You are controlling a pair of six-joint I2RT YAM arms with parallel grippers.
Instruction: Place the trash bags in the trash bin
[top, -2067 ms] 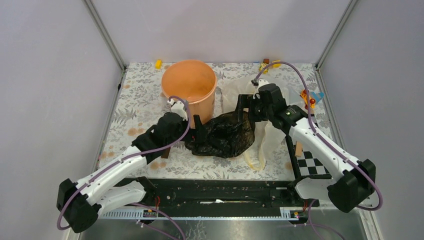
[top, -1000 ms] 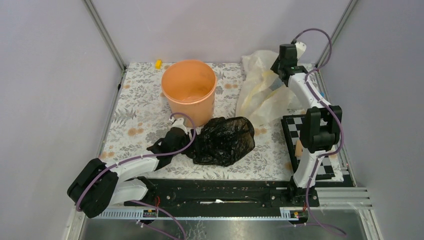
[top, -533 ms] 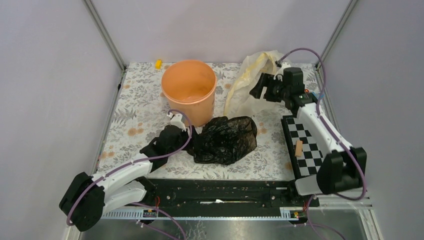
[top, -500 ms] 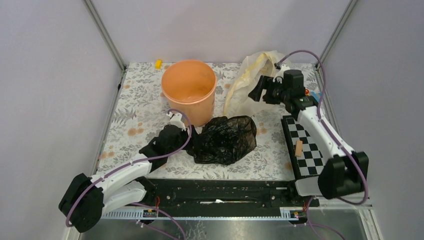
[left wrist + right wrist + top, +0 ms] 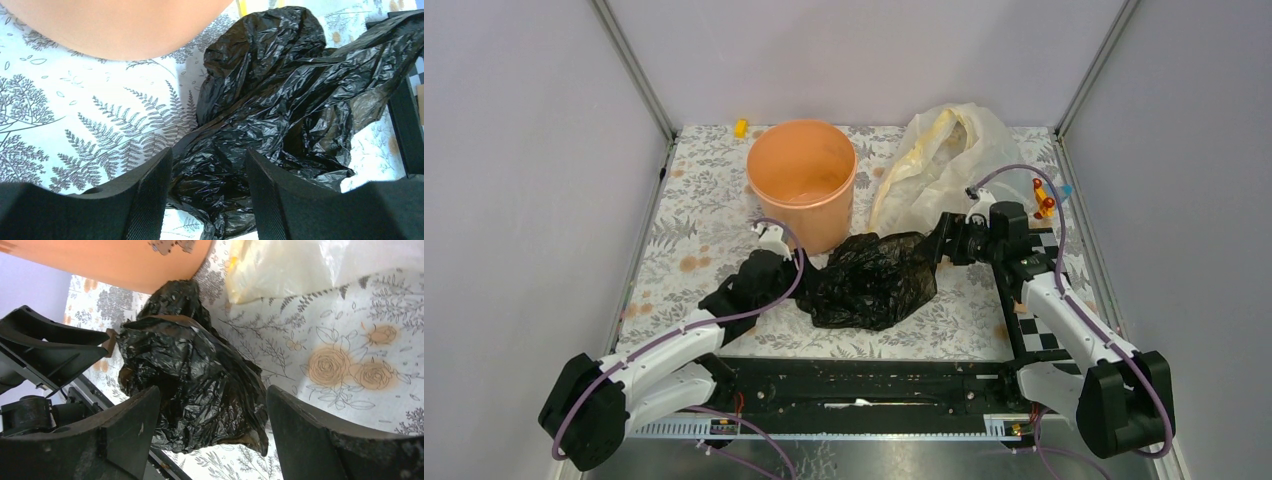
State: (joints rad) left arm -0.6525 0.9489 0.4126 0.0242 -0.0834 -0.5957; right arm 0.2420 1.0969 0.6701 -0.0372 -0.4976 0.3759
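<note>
Top view: the black trash bag (image 5: pixel 871 282) lies crumpled on the floral table cover (image 5: pixel 694 215) at the centre of the frame. It sits just below and right of the peach-orange trash bin (image 5: pixel 836 215), outside it. The bin stands upright at upper centre, its mouth open. A cream-white translucent bag (image 5: pixel 944 160) is heaped at upper right, beside the bin. A checkerboard panel (image 5: pixel 1028 326) lies at lower right, partly under the right arm.

Left gripper (image 5: pixel 809 264): at the bag's left edge. In the left wrist view its fingers (image 5: pixel 145 200) stand partly apart astride a fold of the black plastic (image 5: pixel 280 100), which fills the gap. Whether they pinch it cannot be told. The bin's wall (image 5: pixel 125 25) spans the upper left of that frame.

Right gripper (image 5: pixel 939 242): at the bag's right edge, spread wide. In the right wrist view the bag (image 5: pixel 195 380) lies between and beyond its fingers (image 5: pixel 130 425), not clamped.
</note>
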